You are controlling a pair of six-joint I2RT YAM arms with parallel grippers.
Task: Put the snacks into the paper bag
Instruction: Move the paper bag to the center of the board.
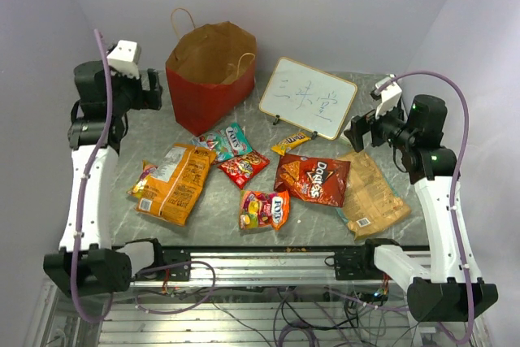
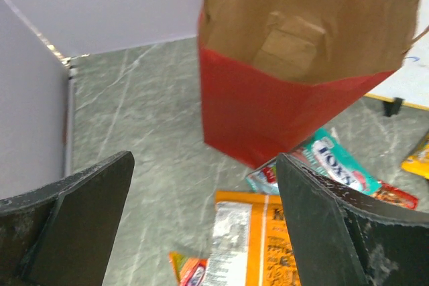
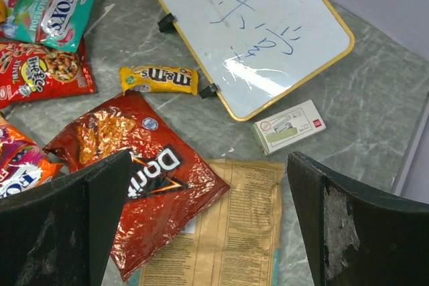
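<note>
Tall red paper bag w/ brown kraft inside (image 1: 203,95) stands upright at table (image 1: 142,132) far edge; crinkly snack packets (image 1: 313,178) lie mid-table. Left gripper (image 1: 153,88) & right gripper (image 1: 357,132): jaws wide apart, nothing held.

Three chip bags (image 1: 313,178), one paper bag (image 1: 203,99)

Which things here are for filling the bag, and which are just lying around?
For the job:
paper bag
orange chip bag
Doritos bag
tan chip bag
teal Fox's pack
red candy pack
yellow M&M's pack
colourful candy pack

Just lying about:
whiteboard
small white box
</note>
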